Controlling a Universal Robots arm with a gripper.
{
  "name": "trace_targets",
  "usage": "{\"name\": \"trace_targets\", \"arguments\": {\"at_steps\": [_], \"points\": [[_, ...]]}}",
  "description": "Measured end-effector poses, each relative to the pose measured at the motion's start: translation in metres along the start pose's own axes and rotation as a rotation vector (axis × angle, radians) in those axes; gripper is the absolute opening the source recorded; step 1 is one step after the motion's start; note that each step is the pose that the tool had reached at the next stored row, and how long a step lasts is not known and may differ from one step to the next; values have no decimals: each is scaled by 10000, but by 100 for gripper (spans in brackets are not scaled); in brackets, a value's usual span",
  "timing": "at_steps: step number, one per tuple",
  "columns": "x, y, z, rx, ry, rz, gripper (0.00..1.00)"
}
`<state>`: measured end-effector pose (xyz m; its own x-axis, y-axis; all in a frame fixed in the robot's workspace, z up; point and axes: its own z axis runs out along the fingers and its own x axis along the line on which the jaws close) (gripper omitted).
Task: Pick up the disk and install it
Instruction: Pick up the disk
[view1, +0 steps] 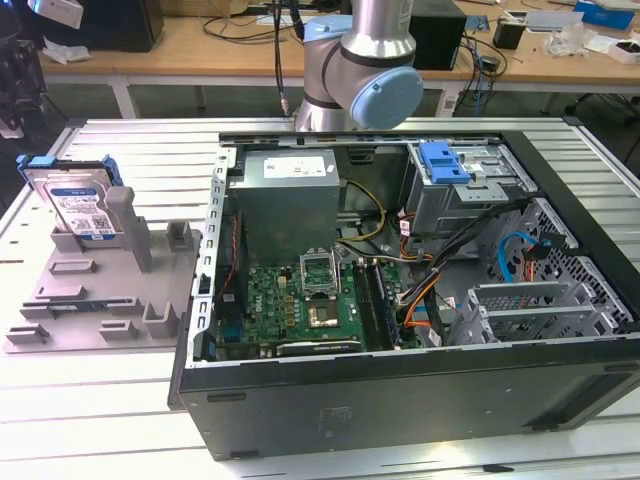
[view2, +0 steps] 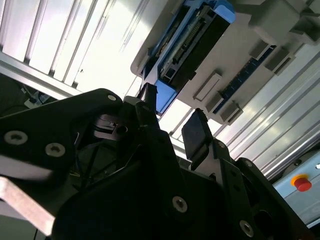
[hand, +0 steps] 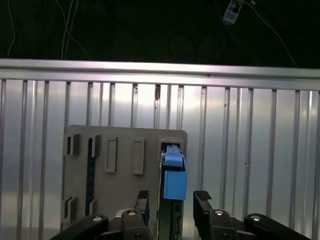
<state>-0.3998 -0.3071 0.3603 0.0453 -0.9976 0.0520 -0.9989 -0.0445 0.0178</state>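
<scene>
Disk position: the disk (view1: 75, 205) stands on edge in a grey holder (view1: 100, 300) on the slatted aluminium table (view1: 90, 420). It is on the exterior view's left, well apart from the open computer case (view1: 400, 410).
Disk facing: in the exterior view the labelled face is turned toward the camera and the drive leans back a little. Its top edge runs from that view's left to its right.
Disk axis from the wrist: in the first wrist view the disk (hand: 173, 172) is seen edge-on as a narrow strip. The strip is in line with the gap between the fingers.
Disk looks: a silver metal body with a white-and-blue label, framed by a blue plastic carrier with tabs at the upper corners.
Gripper: the gripper (hand: 173, 196) is unclosed. Its two black fingers (hand: 144, 200) are spread apart and hold nothing, and the disk is seen past them without contact. The second wrist view shows the same spread gripper (view2: 172, 107), with the disk (view2: 192, 47) beyond it.
Hidden or cut off: the disk's lower part is sunk in the holder (hand: 120, 175), so its long axis cannot be told. In the first wrist view the frame edge cuts the near end of the strip.
Arm: a silver and blue joint of the arm (view1: 365, 70) rises behind the case.
</scene>
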Motion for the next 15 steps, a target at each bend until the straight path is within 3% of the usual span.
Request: {"name": "trace_targets", "arguments": {"at_steps": [7,15], "points": [[-1,-1,22,0,6,0,48],[-5,-17,98,-2,6,0,48]]}}
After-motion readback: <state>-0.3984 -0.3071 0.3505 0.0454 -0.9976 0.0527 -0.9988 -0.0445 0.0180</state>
